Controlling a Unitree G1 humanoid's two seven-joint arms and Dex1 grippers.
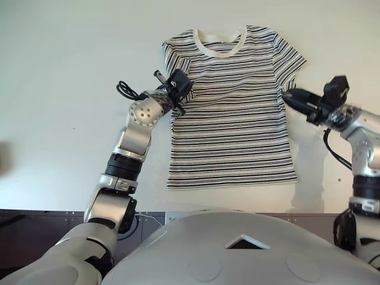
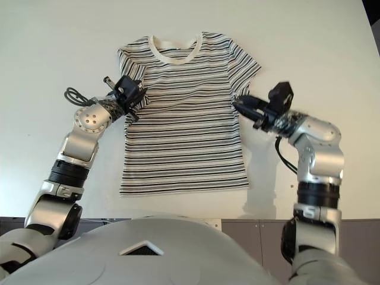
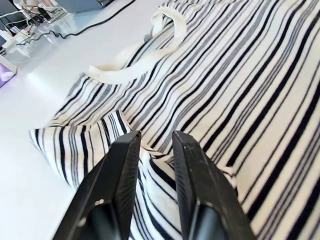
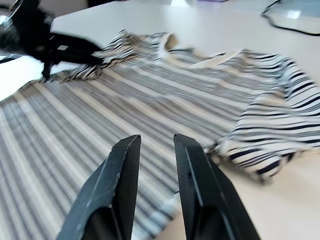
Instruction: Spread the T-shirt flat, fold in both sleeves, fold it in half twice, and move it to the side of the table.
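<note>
A black-and-white striped T-shirt lies face up on the white table, its cream collar pointing away from me. My left gripper rests at the armpit under the shirt's left sleeve. Its fingers stand a narrow gap apart, with bunched sleeve fabric at their tips. My right gripper sits at the shirt's right side seam, just below the spread right sleeve. It is open by a narrow gap, low over the shirt's edge.
Bare table lies to the left and right of the shirt. The table's front edge runs just below the hem. Cables and small items sit at the far side of the table.
</note>
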